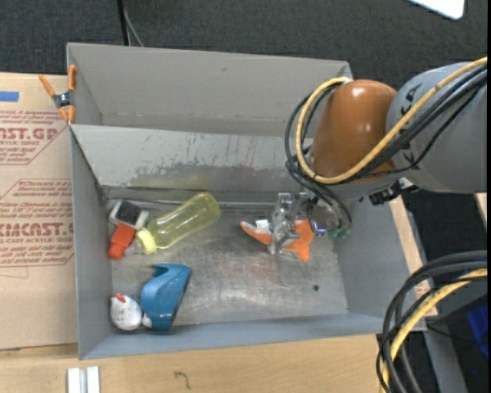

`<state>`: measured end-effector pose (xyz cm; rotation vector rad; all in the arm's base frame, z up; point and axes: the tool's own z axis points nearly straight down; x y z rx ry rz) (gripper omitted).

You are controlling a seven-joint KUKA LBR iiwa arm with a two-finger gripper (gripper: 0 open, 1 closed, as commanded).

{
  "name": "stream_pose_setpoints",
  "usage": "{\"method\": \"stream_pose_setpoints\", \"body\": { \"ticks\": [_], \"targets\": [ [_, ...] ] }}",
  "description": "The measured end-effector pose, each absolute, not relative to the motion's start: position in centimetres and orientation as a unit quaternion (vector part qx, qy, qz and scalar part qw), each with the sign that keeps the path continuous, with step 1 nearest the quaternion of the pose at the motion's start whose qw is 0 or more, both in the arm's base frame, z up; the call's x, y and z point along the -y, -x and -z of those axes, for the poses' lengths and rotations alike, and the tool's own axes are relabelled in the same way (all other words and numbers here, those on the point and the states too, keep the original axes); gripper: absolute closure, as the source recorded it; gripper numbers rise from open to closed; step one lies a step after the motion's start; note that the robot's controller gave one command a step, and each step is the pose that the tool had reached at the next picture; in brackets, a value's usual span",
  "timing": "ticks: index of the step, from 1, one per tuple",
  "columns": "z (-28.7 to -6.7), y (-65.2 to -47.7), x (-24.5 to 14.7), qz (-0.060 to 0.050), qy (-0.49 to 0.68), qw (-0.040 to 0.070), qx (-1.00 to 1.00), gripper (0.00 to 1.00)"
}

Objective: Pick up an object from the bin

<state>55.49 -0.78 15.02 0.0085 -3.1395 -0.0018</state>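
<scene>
Orange flat piece [301,246] lies on the bin [229,146] floor, right of centre, and the hand [283,229] is right down on it. I can't tell whether the hand is open or has a grip. Off to the left lies a yellow bottle [184,219], with a blue scoop [165,295] in the near-left corner.

Orange thing [302,246], perhaps a toy, half behind claw [283,234]
</scene>
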Motion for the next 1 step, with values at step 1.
{"method": "stream_pose_setpoints", "body": {
  "ticks": [1],
  "targets": [
    [-25.34, -55.76, 2.04, 0.000, -0.007, -0.001, 1.000, 1.00]
  ]
}}
